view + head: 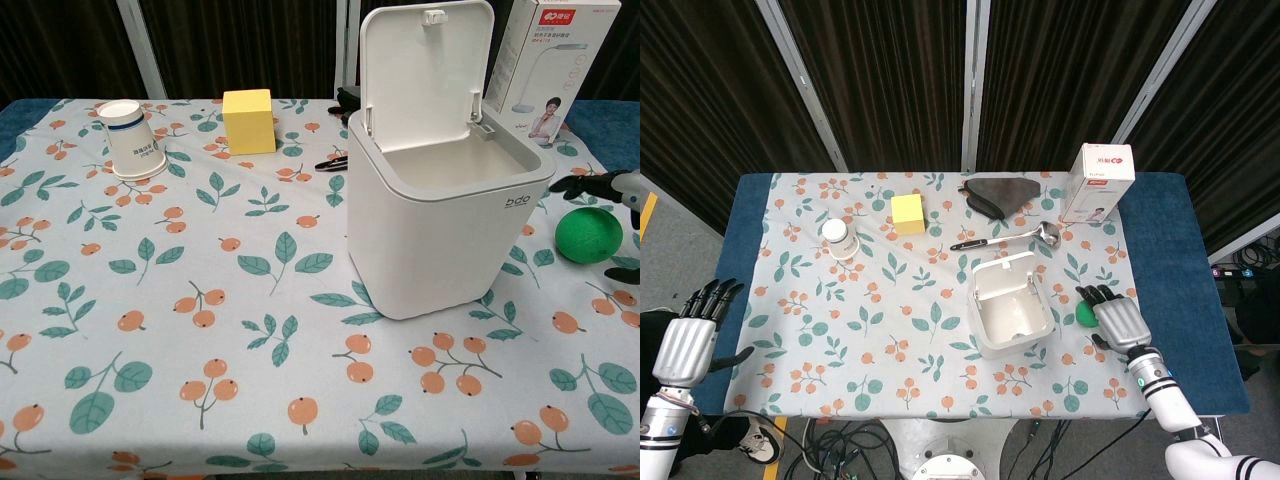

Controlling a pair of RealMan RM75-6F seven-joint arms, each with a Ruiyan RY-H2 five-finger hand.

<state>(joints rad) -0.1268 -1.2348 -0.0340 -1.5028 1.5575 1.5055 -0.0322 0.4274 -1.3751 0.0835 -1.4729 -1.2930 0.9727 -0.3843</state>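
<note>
Fingers of the right hand [1118,320] are open beside the green ball [588,236], holding nothing. The ball lies on the table [1160,250] just right of the open white bin [1011,312]. The left hand [686,340] hangs open, off the table's left edge.
</note>
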